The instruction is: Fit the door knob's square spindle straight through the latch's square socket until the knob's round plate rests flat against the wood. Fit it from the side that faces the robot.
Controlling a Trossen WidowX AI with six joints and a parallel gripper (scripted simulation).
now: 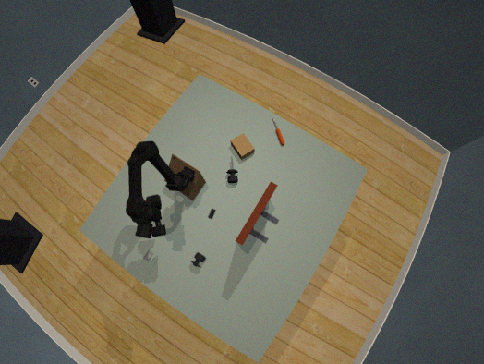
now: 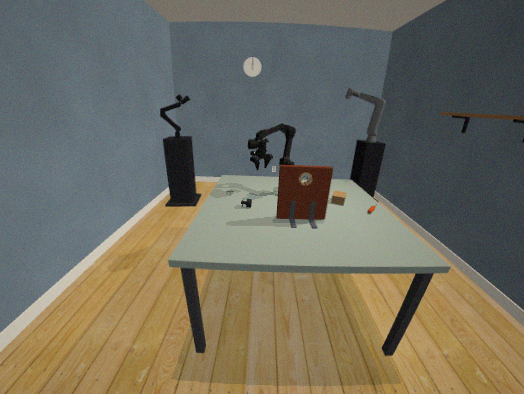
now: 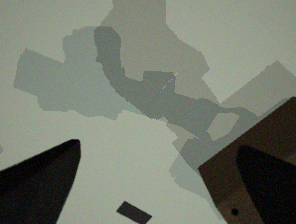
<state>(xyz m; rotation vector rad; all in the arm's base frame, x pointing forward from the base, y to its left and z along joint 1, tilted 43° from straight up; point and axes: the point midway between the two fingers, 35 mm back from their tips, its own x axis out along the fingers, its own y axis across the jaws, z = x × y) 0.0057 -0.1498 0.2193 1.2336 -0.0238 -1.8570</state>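
A dark door knob [image 1: 232, 176] lies on the table with its thin grey spindle [image 1: 232, 163] pointing toward the tan block; the panel hides it in the exterior view. The red-brown wooden panel [image 1: 256, 214] [image 2: 290, 192] stands upright on two grey feet. The latch [image 2: 308, 178] shows as a round metal fitting high in the panel; its socket is too small to make out. My gripper [image 1: 151, 228] [image 2: 262, 167] [image 3: 160, 150] is open and empty, pointing down high above the table, well away from the knob and the panel.
A second dark knob-like piece [image 1: 199, 260] [image 2: 246, 203], a small dark block [image 1: 211, 213] [image 3: 134, 213], small metal parts [image 1: 149, 256] [image 2: 230, 192], a tan block [image 1: 242, 146] [image 2: 338, 198] and an orange screwdriver [image 1: 280, 137] [image 2: 371, 209] lie around. A brown wooden block [image 1: 196, 182] [image 3: 220, 175] is beneath the arm's base.
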